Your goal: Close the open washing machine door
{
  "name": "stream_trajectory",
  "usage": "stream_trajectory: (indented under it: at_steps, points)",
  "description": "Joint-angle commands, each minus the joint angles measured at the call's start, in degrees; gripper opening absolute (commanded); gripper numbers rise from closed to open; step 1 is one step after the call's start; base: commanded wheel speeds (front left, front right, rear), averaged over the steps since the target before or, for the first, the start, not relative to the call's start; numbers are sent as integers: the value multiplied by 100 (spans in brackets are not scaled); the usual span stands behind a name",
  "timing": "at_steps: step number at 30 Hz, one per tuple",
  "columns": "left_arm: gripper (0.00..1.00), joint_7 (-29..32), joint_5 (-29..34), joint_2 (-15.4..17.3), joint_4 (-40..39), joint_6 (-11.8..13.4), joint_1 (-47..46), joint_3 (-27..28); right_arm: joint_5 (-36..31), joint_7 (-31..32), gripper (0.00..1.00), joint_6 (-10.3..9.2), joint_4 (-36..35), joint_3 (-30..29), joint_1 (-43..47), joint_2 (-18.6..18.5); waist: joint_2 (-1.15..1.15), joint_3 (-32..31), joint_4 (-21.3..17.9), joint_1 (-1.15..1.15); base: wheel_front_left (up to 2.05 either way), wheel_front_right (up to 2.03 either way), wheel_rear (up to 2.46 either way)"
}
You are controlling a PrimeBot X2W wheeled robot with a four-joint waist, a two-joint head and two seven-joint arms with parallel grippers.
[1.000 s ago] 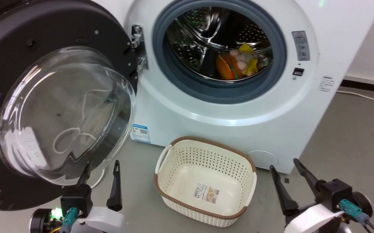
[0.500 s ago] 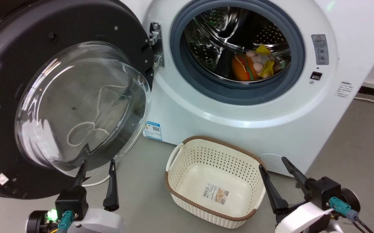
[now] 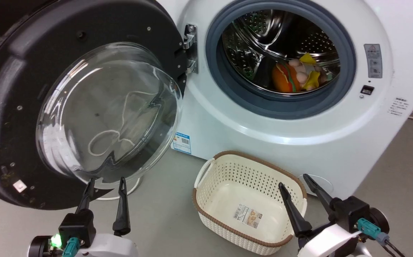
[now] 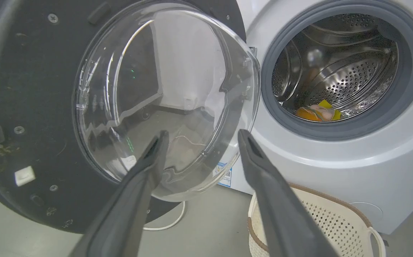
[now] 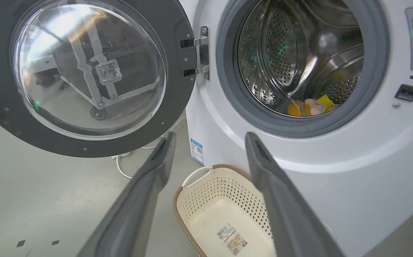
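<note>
The washing machine door (image 3: 106, 107), black-rimmed with a bulging clear window, stands wide open at the left. It is hinged beside the porthole of the white washing machine (image 3: 263, 142). Colourful soft toys (image 3: 295, 76) lie in the steel drum (image 3: 281, 32). A cream perforated basket (image 3: 256, 159) sits on the floor (image 3: 163, 214) just in front. The left hand (image 3: 106, 180), fingers spread, hovers near the door's lower edge. The right hand (image 3: 293, 180), also spread, is by the basket's right end.

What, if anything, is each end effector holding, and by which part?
Nothing is held. The left end effector and the right end effector are both open and empty.
</note>
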Motion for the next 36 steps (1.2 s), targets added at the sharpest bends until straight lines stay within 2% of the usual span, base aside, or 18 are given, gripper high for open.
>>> stream_trajectory:
  at_steps: [1,25,26,27,28,33,36]
  points:
    - [100,-60,-32,0,-21,26,42,3,53,-57,100,3,52,42,-88,16,0,-2,46,0,0,0,0]
    - [100,-335,-78,0,-7,62,82,-1,268,-333,100,3,315,213,-124,22,0,-14,580,0,0,0,0]
    - [56,-347,-83,0,-3,56,84,6,279,-345,100,3,330,227,-123,22,0,-19,601,0,0,0,0]
    - [21,-359,-64,0,-5,25,83,7,289,-357,100,4,345,242,-123,22,0,-24,620,0,0,0,0]
    - [0,-371,-34,3,-16,-14,77,7,298,-369,100,4,361,256,-124,22,0,-29,640,0,0,0,0]
    - [0,-431,-77,58,-285,-193,-64,247,346,-429,100,4,379,208,-133,23,0,-30,756,0,0,0,0]
    - [0,-467,-63,196,-483,-405,-250,372,348,-465,100,4,374,167,-114,24,0,1,839,0,0,0,0]
